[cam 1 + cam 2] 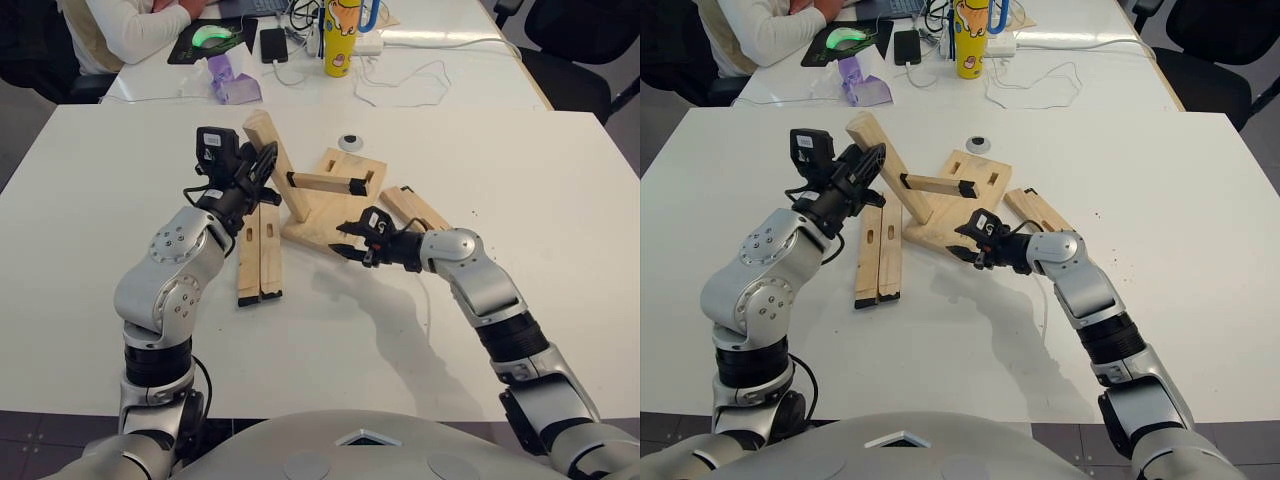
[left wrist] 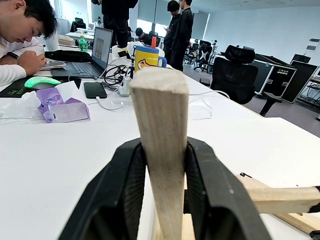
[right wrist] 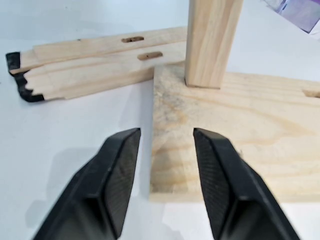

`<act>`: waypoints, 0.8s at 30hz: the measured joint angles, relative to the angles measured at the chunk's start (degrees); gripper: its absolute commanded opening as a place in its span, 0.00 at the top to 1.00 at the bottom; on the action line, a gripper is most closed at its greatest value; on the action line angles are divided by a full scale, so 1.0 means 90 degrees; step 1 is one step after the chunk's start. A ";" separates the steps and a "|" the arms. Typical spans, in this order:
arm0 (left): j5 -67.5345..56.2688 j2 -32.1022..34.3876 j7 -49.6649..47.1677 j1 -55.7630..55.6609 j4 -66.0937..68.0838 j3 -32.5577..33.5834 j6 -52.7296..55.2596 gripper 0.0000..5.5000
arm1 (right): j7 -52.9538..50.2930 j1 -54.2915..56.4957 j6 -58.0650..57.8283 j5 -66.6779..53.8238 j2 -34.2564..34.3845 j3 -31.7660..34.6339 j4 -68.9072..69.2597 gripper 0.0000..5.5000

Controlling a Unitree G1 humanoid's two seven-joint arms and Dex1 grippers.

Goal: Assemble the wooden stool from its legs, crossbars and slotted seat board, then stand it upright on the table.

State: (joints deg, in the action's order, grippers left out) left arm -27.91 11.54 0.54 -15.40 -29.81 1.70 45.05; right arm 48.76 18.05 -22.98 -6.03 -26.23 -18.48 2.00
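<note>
White table [image 1: 557, 334], wide, carrying all stool parts near its middle. Right gripper [image 1: 343, 240]: open, jaws moderately apart, low over the table at the near corner of the seat board [image 1: 322, 228], one finger to each side of that corner; contact cannot be told. Seat board: pale wood, lying flat, slots facing up, set diagonally to the table's edges. Two loose legs [image 1: 259, 252]: flat on the table just left of the board, side by side and touching, long axes running near to far, dark caps at the near ends. Two more wooden pieces [image 1: 412, 207]: flat, just right of the board, laid diagonally. Left gripper [image 2: 164, 155]: closed tight on a leg [image 2: 161, 100], pads on two opposite faces. That leg is seated in the board and tilted, its free end leaning up toward the far left. Crossbar [image 1: 322, 182]: juts sideways from the leg toward the right, above the board, dark-tipped. Round disc [image 1: 349, 142]: small, beyond the board. Second table [image 1: 470, 90] behind: purple packet [image 1: 233, 82], phone [image 1: 273, 44], yellow cup [image 1: 341, 42], loose cables.
</note>
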 measured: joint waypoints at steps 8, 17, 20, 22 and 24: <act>-0.0047 -0.0184 -0.0035 -0.0169 -0.0348 0.0368 -0.0282 0.70 | 0.0073 -0.0074 0.0000 0.0002 -0.0107 0.0001 0.0002 0.64; -0.0978 -0.0365 -0.0297 -0.0854 -0.0606 0.1786 -0.0817 0.70 | 0.0102 -0.0080 -0.0027 -0.0126 -0.0490 0.0536 -0.0022 0.64; -0.1796 -0.0305 -0.0444 -0.0863 -0.0508 0.2499 -0.0667 0.70 | 0.0098 -0.0049 -0.0020 -0.0124 -0.0588 0.0691 -0.0122 0.64; -0.2019 -0.0003 -0.0615 -0.0662 -0.0284 0.2704 -0.0138 0.70 | 0.0021 0.0015 -0.0013 -0.0077 -0.0620 0.0732 -0.0301 0.64; -0.2031 0.0254 -0.0606 -0.0134 -0.0161 0.2526 0.0505 0.70 | -0.0052 0.0045 -0.0011 0.0011 -0.0609 0.0733 -0.0339 0.64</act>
State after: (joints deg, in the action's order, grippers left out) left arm -46.19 13.83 -4.92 -16.61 -31.26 24.44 49.60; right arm 48.30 18.46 -23.07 -5.93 -31.71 -11.89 -1.05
